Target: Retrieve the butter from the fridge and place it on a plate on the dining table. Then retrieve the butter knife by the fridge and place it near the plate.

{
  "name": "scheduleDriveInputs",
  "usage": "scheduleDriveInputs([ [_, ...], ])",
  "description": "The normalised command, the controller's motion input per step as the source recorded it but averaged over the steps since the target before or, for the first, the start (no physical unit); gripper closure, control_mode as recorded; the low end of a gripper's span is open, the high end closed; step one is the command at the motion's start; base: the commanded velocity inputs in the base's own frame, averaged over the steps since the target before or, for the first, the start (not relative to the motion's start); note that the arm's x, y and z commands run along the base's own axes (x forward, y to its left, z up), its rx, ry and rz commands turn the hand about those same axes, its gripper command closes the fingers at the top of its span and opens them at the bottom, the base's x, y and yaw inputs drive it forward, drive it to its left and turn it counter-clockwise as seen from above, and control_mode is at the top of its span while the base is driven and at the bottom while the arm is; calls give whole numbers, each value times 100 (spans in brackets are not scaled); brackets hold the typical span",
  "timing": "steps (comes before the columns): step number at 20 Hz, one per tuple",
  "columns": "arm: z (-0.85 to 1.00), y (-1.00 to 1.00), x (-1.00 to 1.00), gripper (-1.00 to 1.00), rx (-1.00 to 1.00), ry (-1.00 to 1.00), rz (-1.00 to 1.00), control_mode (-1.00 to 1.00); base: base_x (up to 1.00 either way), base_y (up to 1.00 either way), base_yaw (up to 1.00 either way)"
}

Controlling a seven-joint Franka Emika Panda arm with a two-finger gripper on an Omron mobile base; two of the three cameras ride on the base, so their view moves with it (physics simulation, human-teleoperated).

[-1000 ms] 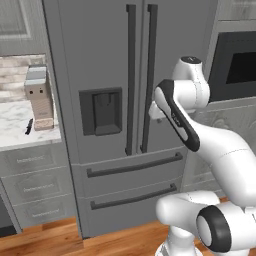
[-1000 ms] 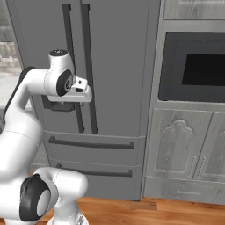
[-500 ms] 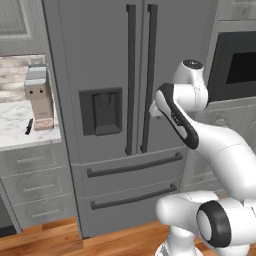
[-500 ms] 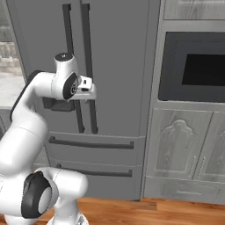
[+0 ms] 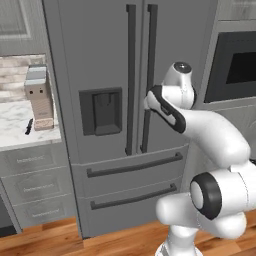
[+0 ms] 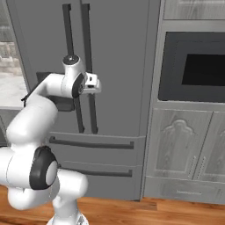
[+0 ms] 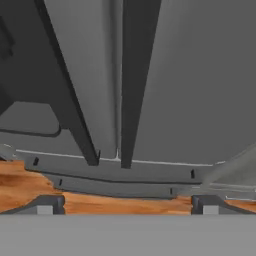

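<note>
- The tall grey French-door fridge (image 5: 125,115) fills the middle of the left base view, both doors shut, its two long dark vertical handles side by side at the centre seam.
- The white arm's two-finger gripper (image 6: 97,84) sits at centre left of the right base view, just in front of the right-hand door handle (image 6: 88,70); whether it touches, I cannot tell.
- In the hand view the two dark fingertips (image 7: 45,204) stand at the bottom edge, spread wide with nothing between them.
- The relation that matters: in the hand view the right-hand handle runs as a long dark bar from top centre down towards mid-frame, well inside the span of the open fingers. Its long axis is vertical, so the jaws would have to close across it from the sides.
- The butter cannot be seen; judging by the task, it is behind the shut doors.
- The small slim black butter knife (image 5: 29,126) lies on the pale marble-topped counter (image 5: 15,134) at left of the left base view, beside a grey-and-tan box-like appliance (image 5: 39,97), well apart from the gripper.
</note>
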Motion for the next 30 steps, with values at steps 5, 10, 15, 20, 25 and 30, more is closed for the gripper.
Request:
scheduleDriveInputs([
  [5, -4, 9, 79, -100, 0, -17, -3, -100, 0, 0, 0],
  [10, 0, 14, 57, -100, 0, -18, 0, -100, 0, 0, 0],
  [15, 0, 2, 37, -100, 0, -17, 0, -100, 0, 0, 0],
  [20, 0, 0, 34, -100, 0, -7, 0, -100, 0, 0, 0],
  [25, 0, 0, 44, -100, 0, 0, 0, -100, 0, 0, 0],
  [30, 0, 0, 49, -100, 0, 0, 0, -100, 0, 0, 0],
])
